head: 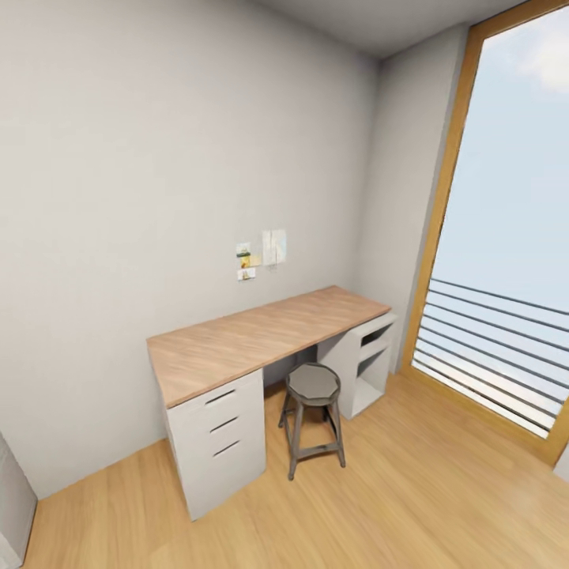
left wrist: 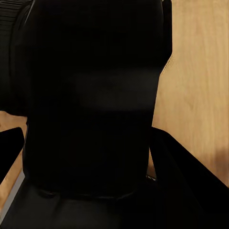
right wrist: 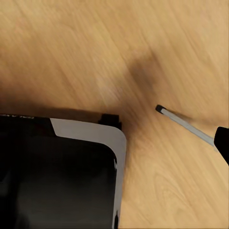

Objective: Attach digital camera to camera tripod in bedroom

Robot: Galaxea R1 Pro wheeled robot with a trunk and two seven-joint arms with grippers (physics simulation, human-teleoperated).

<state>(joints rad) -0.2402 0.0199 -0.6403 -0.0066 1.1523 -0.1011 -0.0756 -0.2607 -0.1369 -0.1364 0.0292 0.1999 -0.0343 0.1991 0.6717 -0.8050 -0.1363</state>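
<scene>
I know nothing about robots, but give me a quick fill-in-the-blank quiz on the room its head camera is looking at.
1. Under the wooden desk stands a round grey ____.
2. The drawer unit at the desk's near end has ____ drawers.
3. Small notes hang on the ____ above the desk.
4. The tall window has a frame made of ____.

Missing words: stool; three; wall; wood

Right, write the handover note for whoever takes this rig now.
Left gripper: the black camera sits close before the wrist lens; open or shut cannot be told.
Right gripper: state unreadable; its wrist view looks down on the wood floor, with a thin silver rod, black-tipped.
Head faces a wooden desk, a stool and a tall window.
Done: no attachment confirmed.
Left: bring camera to tripod, join them in the bedroom.
</scene>
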